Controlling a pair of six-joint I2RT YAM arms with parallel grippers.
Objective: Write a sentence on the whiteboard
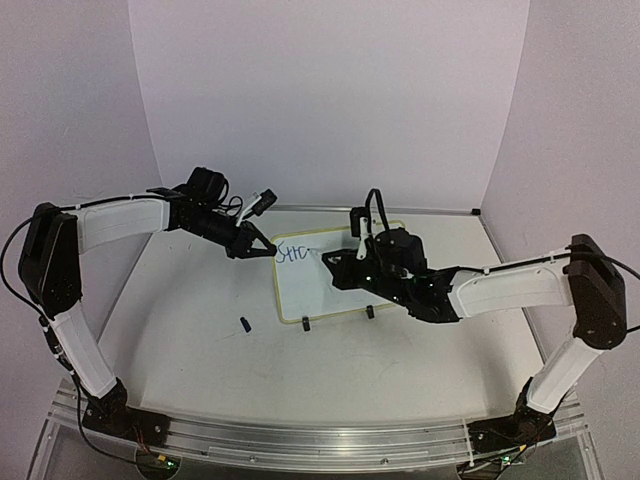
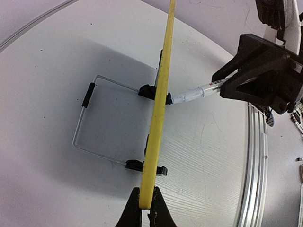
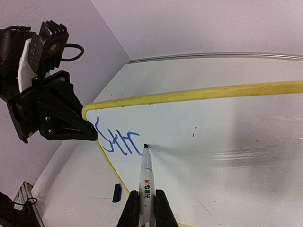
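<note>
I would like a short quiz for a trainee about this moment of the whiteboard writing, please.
1. True or false: the left gripper clamps the yellow frame of the whiteboard.
2. What does the right gripper hold? A) an eraser B) a marker C) nothing
3. Fill in: the writing on the board is ____ in colour.
Key: 1 true; 2 B; 3 blue.

Left arm point(image 1: 115, 222), right arm point(image 1: 510, 285): white shell segments, black joints, black looping cables point(image 1: 376, 204).
</note>
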